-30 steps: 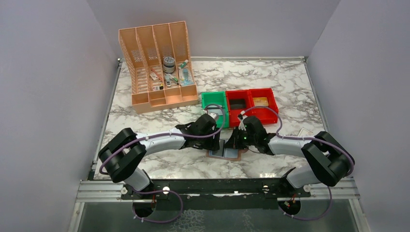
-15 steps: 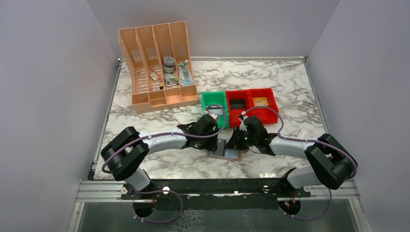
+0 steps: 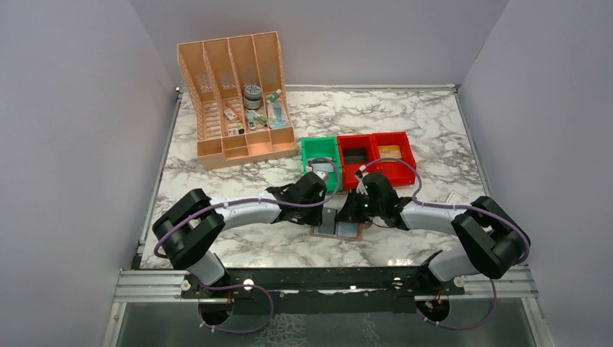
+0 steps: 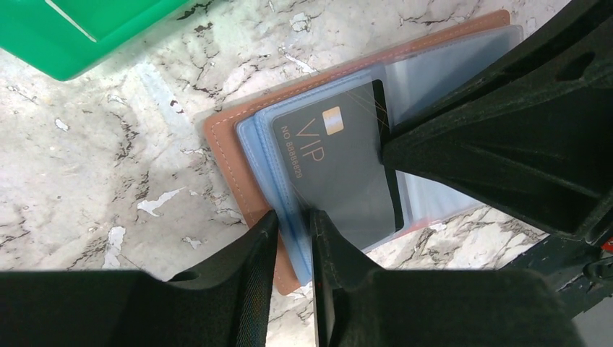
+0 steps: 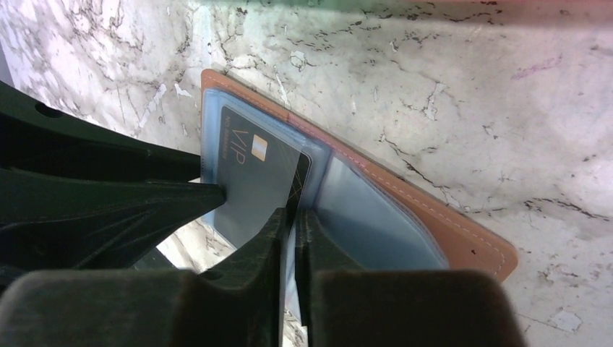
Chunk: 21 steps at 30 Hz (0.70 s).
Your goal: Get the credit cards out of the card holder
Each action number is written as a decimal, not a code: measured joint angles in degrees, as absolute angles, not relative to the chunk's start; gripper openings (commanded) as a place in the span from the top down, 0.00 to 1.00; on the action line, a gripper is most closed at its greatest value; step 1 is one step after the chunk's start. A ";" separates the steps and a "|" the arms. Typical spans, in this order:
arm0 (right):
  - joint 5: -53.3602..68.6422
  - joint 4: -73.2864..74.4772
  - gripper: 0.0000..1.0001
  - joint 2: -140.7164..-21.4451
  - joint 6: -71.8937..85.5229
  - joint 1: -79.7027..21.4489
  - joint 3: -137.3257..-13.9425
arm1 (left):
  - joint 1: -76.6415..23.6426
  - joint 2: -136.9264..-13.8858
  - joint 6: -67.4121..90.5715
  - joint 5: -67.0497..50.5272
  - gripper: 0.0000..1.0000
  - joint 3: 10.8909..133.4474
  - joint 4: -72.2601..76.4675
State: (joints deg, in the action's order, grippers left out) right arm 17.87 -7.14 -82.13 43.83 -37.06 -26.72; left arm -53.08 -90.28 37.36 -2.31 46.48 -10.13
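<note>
Arms are barely budging since a second ago, so nothing's coming out yet. Between them the card holder (image 3: 337, 230) is lying open on the surface (image 3: 405, 123), with the card (image 4: 340, 173) still sitting in its sleeve. Left fingers (image 4: 271, 228) are clamping the holder's edge, and right fingers (image 5: 285, 224) are pinching the card.

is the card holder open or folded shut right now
Open. The card holder lies spread on the marble table, its blue-grey sleeves facing up and a dark VIP card showing in them.
</note>
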 measured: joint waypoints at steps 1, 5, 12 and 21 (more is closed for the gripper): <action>17.89 -7.07 0.98 -82.15 43.81 -37.06 -26.72 | -53.12 -90.28 37.39 -2.20 0.76 46.48 -10.13; 17.93 -7.42 0.99 -81.54 43.70 -36.99 -26.13 | -53.28 -90.56 37.85 -1.87 0.81 46.61 -10.22; 19.29 -7.03 0.99 -79.81 43.18 -34.46 -24.91 | -53.39 -91.92 38.87 -1.63 0.88 47.97 -9.91; 21.69 -7.33 0.81 -79.07 43.33 -33.45 -24.29 | -53.41 -92.05 39.07 -1.65 0.92 48.07 -9.30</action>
State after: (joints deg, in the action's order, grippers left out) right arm 21.69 -7.33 -79.07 43.33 -33.45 -24.29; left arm -53.41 -92.05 39.07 -1.65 48.07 -9.30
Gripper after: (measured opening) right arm 0.144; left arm 0.085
